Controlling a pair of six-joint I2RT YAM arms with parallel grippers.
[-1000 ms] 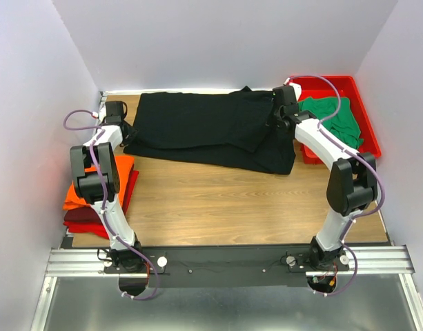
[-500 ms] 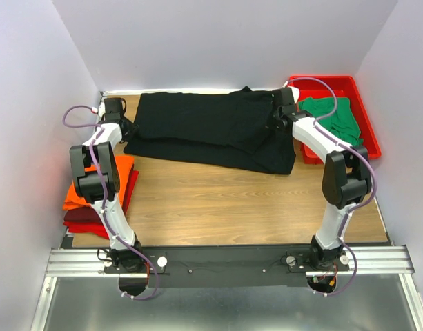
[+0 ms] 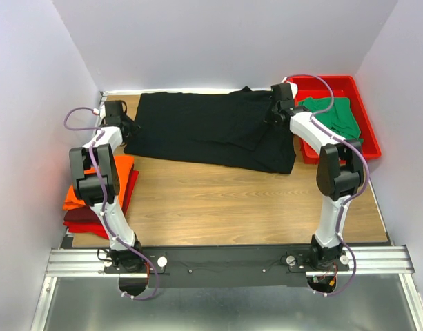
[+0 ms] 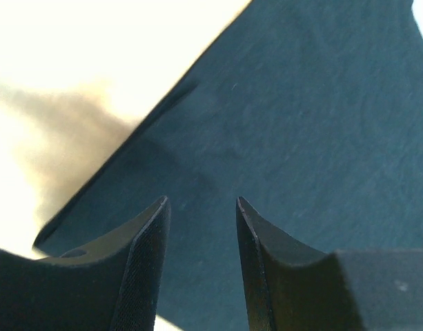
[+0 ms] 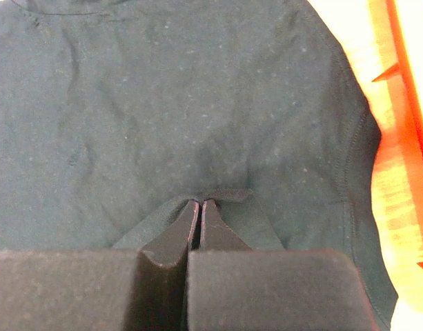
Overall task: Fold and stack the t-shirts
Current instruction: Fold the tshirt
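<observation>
The large black t-shirt [image 3: 204, 127] lies spread across the back of the table. My left gripper [image 3: 130, 127] is open at its left edge, jaws apart over the cloth [image 4: 301, 124] with nothing between them [image 4: 201, 203]. My right gripper [image 3: 272, 116] is shut on a pinched fold of the black shirt [image 5: 163, 103] near its right end, fingertips together [image 5: 199, 203]. The orange t-shirt [image 3: 123, 167] lies on the dark red one [image 3: 83, 217] at the table's left edge. The green t-shirt [image 3: 342, 121] lies in the red tray [image 3: 349, 84].
The red plastic tray stands at the back right corner; its edge shows in the right wrist view [image 5: 404, 69]. White walls close in the back and both sides. The wooden table [image 3: 232, 200] shows in front of the black shirt.
My right gripper has moved slightly back and left with the black cloth pinched in it, and its elbow has swung in. The left arm has barely moved.
</observation>
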